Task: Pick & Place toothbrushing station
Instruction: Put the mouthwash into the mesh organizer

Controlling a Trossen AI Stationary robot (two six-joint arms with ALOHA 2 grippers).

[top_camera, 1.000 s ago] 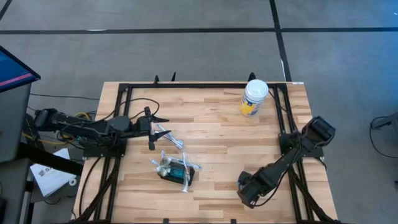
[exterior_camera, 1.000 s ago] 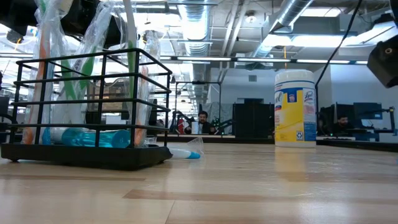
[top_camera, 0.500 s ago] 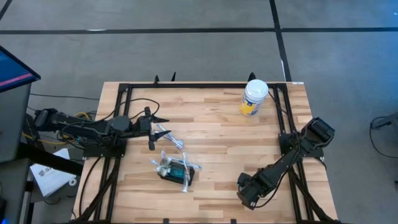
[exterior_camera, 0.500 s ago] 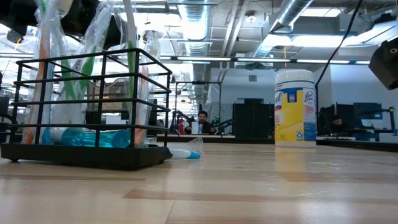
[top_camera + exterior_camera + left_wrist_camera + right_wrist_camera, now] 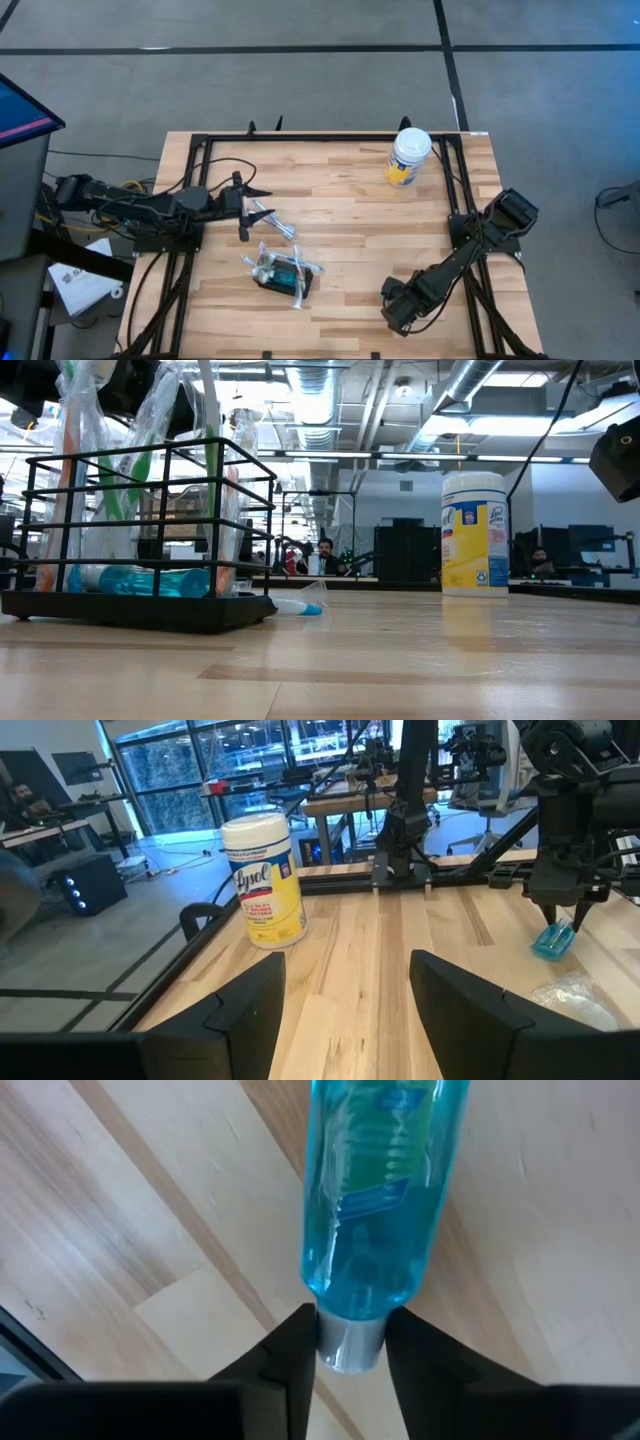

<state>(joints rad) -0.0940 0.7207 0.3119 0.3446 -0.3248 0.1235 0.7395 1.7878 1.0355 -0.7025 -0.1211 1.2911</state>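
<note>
Station [image 5: 140, 535]: matt black wire; bottle [image 5: 378, 1190]: glossy plastic (translucent); table [image 5: 350, 240]: smooth wood.

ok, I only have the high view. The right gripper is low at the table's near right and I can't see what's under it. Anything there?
Observer: Yes. The right wrist view shows a clear blue tube lying on the wood, with the right gripper at its grey cap.
Operator: Is the station upright?
Observer: In the low view the station sits flat on its base, and wrapped brushes stand inside its wire frame.
Operator: And the left side?
Observer: The left gripper is open with only bare wood between its fingers. It faces the canister.
</note>
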